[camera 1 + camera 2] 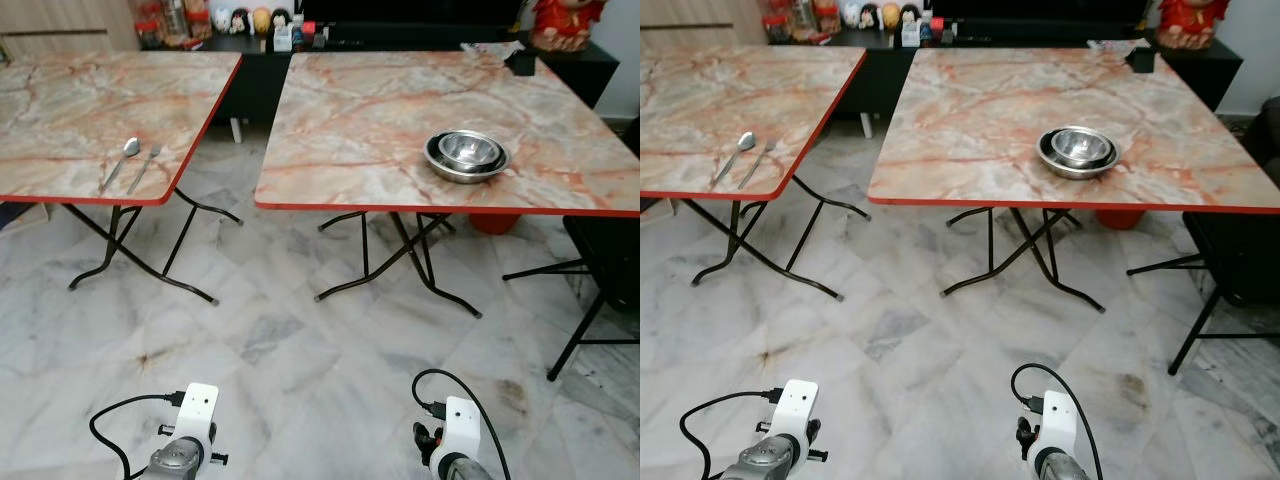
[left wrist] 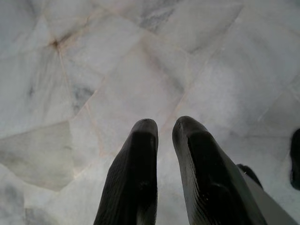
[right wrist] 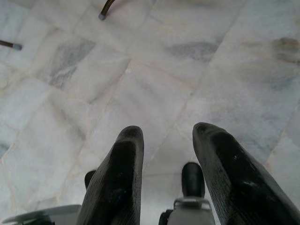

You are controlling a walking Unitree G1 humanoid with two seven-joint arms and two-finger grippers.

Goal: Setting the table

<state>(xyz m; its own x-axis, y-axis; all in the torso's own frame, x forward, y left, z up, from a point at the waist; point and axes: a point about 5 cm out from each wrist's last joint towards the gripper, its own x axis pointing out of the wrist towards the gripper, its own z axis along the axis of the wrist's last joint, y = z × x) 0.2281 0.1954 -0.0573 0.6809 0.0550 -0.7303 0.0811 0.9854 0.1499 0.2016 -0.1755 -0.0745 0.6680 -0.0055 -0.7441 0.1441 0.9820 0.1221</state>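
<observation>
Both grippers hang low, well apart from spoon (image 1: 125, 158) and bowls (image 1: 467, 154).

Red-edged marble-patterned tables (image 1: 360, 130), steel bowls (image 1: 467, 154)

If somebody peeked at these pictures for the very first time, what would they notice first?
Probably the two big marble-look tables with red edges, standing side by side on the pale floor. The right table carries shiny metal bowls stacked near its front edge, while a spoon and fork lie together near the front of the left table. Down low, both arms hang over the floor, the left pincer and right pincer holding nothing.
</observation>
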